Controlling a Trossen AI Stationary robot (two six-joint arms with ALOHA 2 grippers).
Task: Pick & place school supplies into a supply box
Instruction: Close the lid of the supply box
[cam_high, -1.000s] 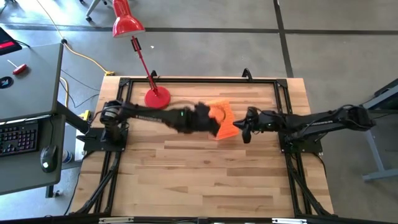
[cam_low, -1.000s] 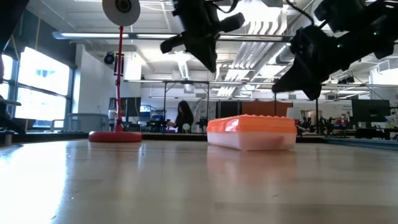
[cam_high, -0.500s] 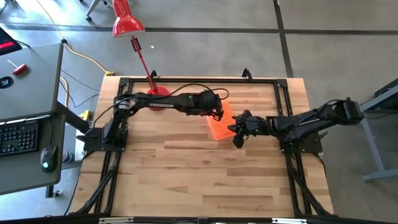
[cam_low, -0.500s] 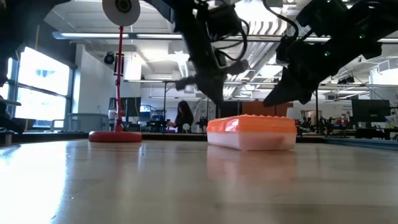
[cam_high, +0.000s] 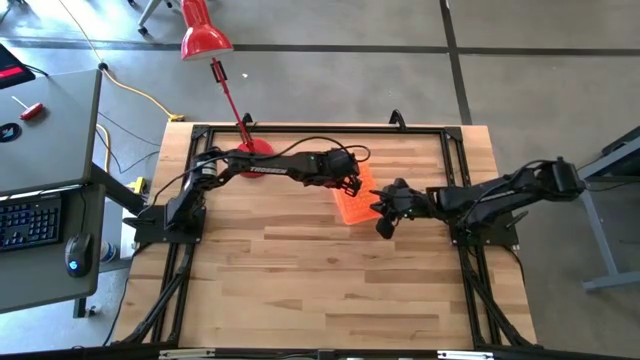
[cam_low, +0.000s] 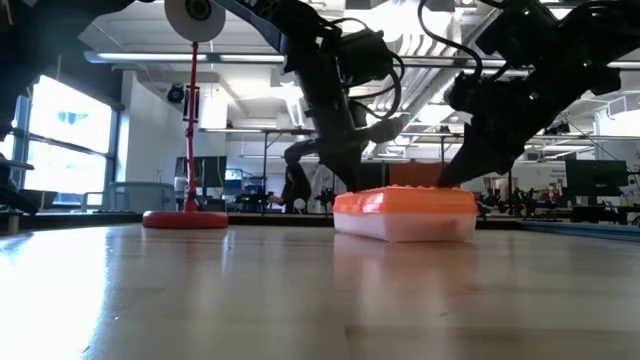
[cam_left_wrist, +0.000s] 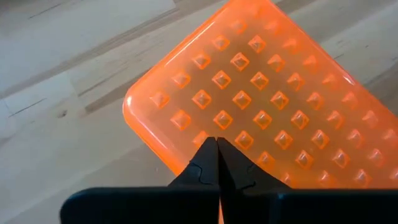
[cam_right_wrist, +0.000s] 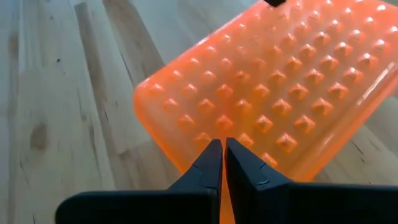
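The supply box (cam_high: 352, 200) lies on the table's middle, toward the far side, its orange studded lid closed over a clear base (cam_low: 405, 228). No pencils, pens or scissors show in any view. My left gripper (cam_high: 350, 186) comes down on the box's left part, shut. My right gripper (cam_high: 378, 210) comes down at the box's right, near corner, also shut. In the low view the left gripper (cam_low: 350, 187) stands at the lid's left end and the right gripper (cam_low: 447, 183) toward its right. My left gripper (cam_left_wrist: 217, 139) has its shut fingertips down on the lid's top near one rounded corner (cam_left_wrist: 214, 119), coming from above and slanting. The box stays flat on the table. My right gripper (cam_right_wrist: 222, 142) sets its shut fingertips on the lid near another corner's edge (cam_right_wrist: 224, 124), slanting down from the table's right. The box sits level.
A red desk lamp stands with its round base (cam_high: 253, 157) on the far left of the table, left of the box; its head (cam_high: 205, 38) leans beyond the far edge. Bare wood (cam_high: 330, 290) spreads across the near half. A desk with a keyboard (cam_high: 30, 220) stands off the table's left.
My left gripper has shifted slightly toward the table's far side and dropped onto the box's lid. My right gripper has shifted slightly toward the table's left and near edge, and come down onto the lid. The box has stayed where it was.
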